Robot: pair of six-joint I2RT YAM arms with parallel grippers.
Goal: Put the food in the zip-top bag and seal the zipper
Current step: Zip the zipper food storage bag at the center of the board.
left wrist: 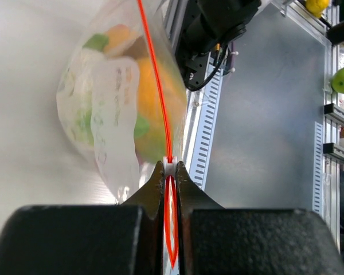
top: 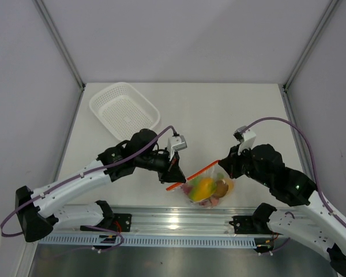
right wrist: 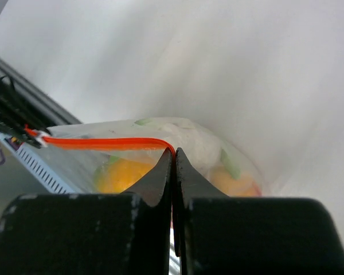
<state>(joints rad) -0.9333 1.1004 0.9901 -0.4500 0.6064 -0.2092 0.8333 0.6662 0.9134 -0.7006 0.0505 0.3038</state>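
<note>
The bag (top: 207, 187) is clear, crinkled plastic, bulging with the food (top: 206, 193): a yellow-green mango (top: 205, 186) in the middle, a brown piece (top: 221, 186) to its right, and pale pink and green bits blurred behind the film. The zipper (top: 193, 176) runs taut and slanted across the top as one thin red-orange line. Only the upper end is pinched. The left gripper (top: 172, 176) has its fingers shut on the white slider, short of the lower end, and the right gripper (top: 220, 164) has its fingers pressed flat on the upper end. The bag sits at the near edge of the table (top: 219, 115), just beside the rail (top: 179, 222); whether its bottom touches the table I cannot tell. A white basket (top: 125, 111) lies well apart at the far left.
</note>
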